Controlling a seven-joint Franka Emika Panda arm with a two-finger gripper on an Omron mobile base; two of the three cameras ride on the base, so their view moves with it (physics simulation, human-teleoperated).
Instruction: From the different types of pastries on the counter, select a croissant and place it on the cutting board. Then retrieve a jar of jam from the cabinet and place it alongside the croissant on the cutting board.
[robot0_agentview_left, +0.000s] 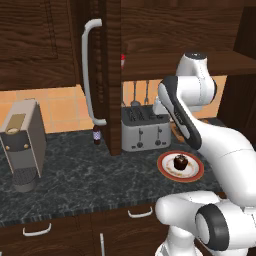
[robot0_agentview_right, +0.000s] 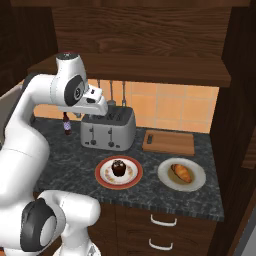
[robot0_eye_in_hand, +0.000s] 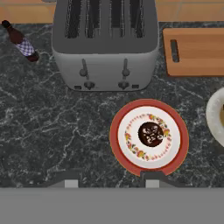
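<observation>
Hand view looks straight down from high above the counter (robot0_eye_in_hand: 52, 135); the gripper (robot0_eye_in_hand: 109, 178) hangs with fingertips spread wide, empty, over the cupcake (robot0_eye_in_hand: 151, 134) on its red-rimmed plate (robot0_eye_in_hand: 118, 131); right base view shows the arm folded, the croissant (robot0_agentview_right: 182, 172) on a cream plate (robot0_agentview_right: 167, 181) before the bare cutting board (robot0_agentview_right: 168, 142).

A dark grey-black marbled stone counter (robot0_eye_in_hand: 52, 131) with pale veins carries a brushed grey metal toaster (robot0_eye_in_hand: 105, 48) at twelve o'clock in the hand view and a matt light-brown wooden cutting board (robot0_eye_in_hand: 197, 50) at two o'clock. A smooth, glazed-looking red-rimmed plate (robot0_eye_in_hand: 117, 144) holds a dark chocolate cupcake (robot0_eye_in_hand: 151, 134), and in the right base view a golden-brown croissant (robot0_agentview_right: 182, 172) with a slight sheen lies on a smooth cream plate (robot0_agentview_right: 167, 180). The cabinet (robot0_agentview_left: 107, 60) is dark grained wood with a smooth light-grey bar handle (robot0_agentview_left: 89, 70), and peach tiles (robot0_agentview_right: 175, 107) line the wall.
</observation>
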